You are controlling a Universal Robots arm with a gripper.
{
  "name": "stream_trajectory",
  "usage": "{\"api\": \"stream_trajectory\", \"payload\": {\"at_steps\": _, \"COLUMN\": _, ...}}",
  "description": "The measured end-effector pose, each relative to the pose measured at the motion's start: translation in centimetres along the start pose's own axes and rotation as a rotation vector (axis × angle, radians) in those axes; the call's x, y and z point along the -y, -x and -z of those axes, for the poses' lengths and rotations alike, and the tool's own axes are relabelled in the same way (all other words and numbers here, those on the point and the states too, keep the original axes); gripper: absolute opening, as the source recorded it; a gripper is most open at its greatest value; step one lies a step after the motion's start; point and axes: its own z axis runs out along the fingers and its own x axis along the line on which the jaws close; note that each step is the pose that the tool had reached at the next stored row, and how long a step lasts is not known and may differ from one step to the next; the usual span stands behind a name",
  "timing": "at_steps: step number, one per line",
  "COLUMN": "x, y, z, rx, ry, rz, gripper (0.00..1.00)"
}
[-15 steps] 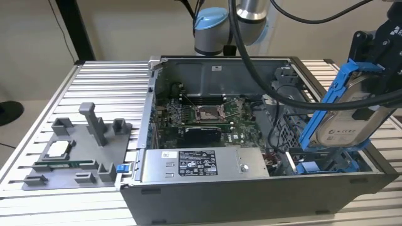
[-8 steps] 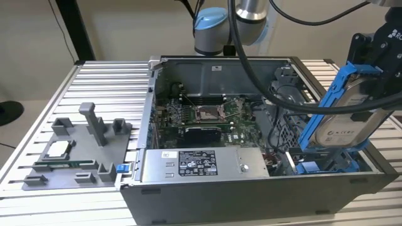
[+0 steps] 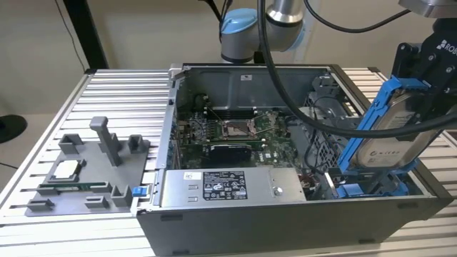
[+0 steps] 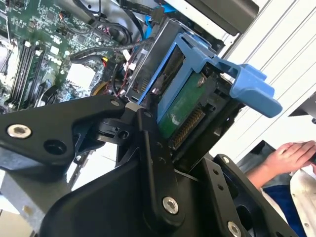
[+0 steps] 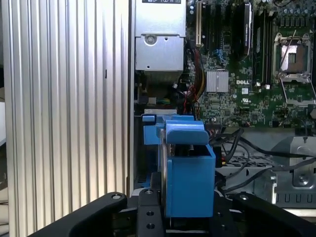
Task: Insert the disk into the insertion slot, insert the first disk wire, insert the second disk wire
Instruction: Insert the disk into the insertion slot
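Note:
My gripper (image 3: 423,88) is shut on the upper part of the disk (image 3: 396,134), a silver drive with a white label in a bright blue frame. The disk stands steeply tilted over the open computer case, at the exterior view's right. Its lower end is down at the insertion slot (image 3: 371,184), whose blue rails sit beside a grey perforated cage (image 3: 325,147). In both wrist views the blue-framed disk (image 5: 190,177) (image 4: 185,106) sits between the black fingers (image 4: 148,143). Black cables (image 3: 314,120) run beside the cage.
A grey power-supply box (image 3: 221,187) lies along the case's front edge, next to the slot. The motherboard (image 3: 236,134) fills the case floor. A grey fixture with small parts (image 3: 85,176) rests on the ribbed table at the exterior view's left. A person's hand (image 4: 289,155) is off the table.

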Motion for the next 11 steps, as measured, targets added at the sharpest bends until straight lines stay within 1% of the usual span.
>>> {"api": "stream_trajectory", "payload": {"at_steps": 4, "x": 0.01, "y": 0.00, "z": -0.20, "rx": 0.0018, "ry": -0.0005, "rz": 0.000, "gripper": 0.00}}
{"api": "stream_trajectory", "payload": {"at_steps": 11, "x": 0.05, "y": -0.01, "z": -1.29, "rx": 0.0157, "ry": -0.0064, "rz": 0.001, "gripper": 0.00}}
